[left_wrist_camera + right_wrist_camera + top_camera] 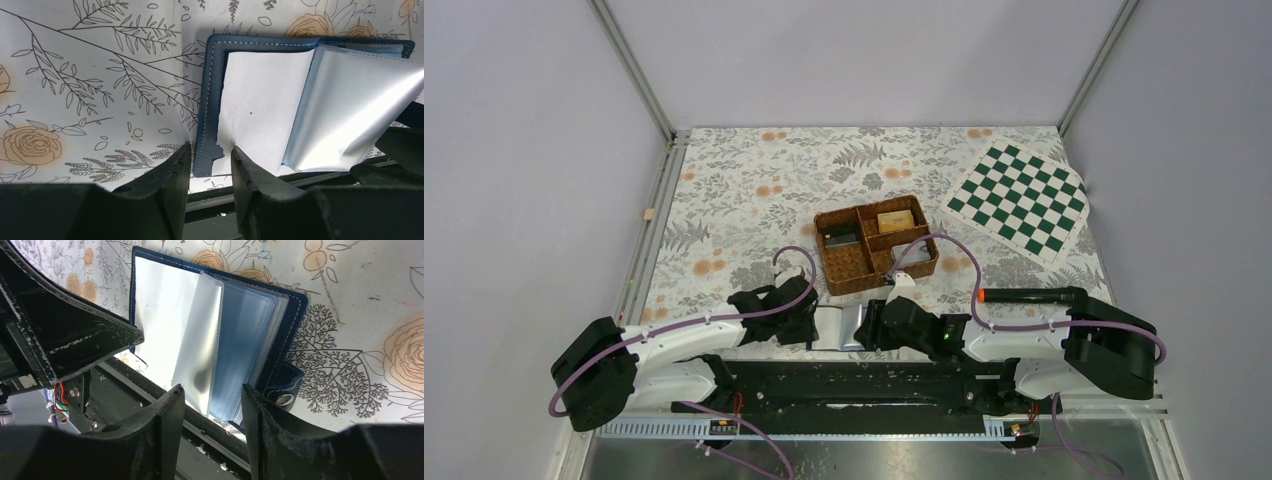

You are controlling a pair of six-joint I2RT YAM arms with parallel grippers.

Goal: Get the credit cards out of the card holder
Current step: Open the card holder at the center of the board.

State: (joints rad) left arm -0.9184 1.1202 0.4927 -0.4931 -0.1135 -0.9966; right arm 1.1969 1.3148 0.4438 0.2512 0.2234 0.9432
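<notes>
1. Card holder (pixel 846 326) lies open at the near edge of the tabletop (pixel 724 190), between both arms, its white inner page facing up.
2. Left tool (pixel 210 152): fingers apart, with the holder's near-left corner in the gap and no pinch visible.
3. Right tool (pixel 212 390): fingers apart, with the lower edge of the clear sleeves (pixel 235 340) just above the gap, unclamped.
4. Snap tab (pixel 285 390) sticks out at the holder's right edge.
5. Wicker tray (pixel 824 250) sits just beyond the holder; checkered mat (pixel 1021 200) lies at the far-right corner.
</notes>
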